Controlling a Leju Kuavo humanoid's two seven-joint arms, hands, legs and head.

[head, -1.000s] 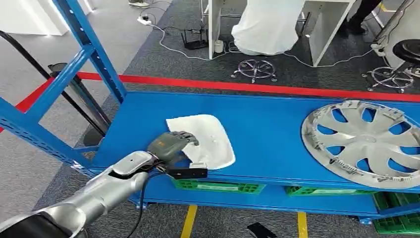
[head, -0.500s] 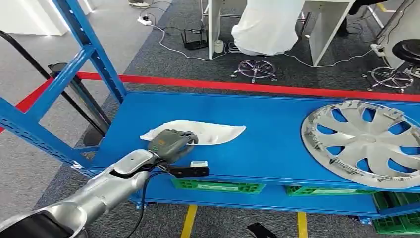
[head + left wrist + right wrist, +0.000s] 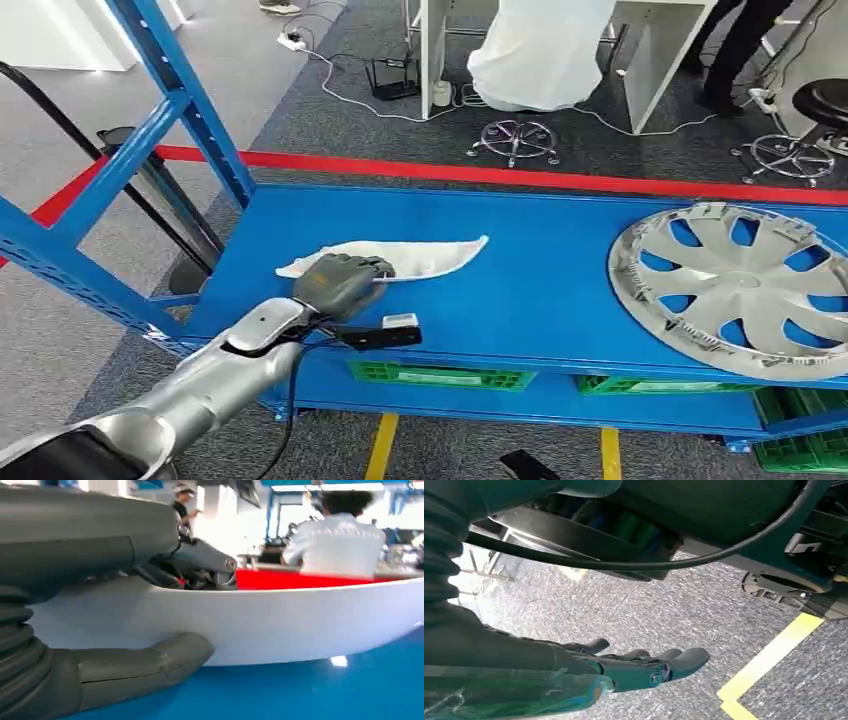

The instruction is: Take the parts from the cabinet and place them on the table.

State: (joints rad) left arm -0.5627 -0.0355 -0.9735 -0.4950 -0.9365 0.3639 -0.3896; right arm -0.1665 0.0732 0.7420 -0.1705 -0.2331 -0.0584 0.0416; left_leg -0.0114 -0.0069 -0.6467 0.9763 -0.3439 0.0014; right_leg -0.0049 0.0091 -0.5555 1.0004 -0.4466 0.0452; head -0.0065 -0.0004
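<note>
My left robot hand (image 3: 338, 283) grips the white part (image 3: 425, 255), tilted on the blue shelf (image 3: 540, 280); the hubcap (image 3: 735, 285) waits.

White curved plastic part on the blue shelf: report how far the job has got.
Done: nothing visibly delivered; no table appears. In hand: the left hand grips the white curved plastic part, tilted up on edge on the blue metal shelf. The right hand hangs open over the floor. Left: carry this part over, then the silver spoked hubcap lying on the shelf.
</note>
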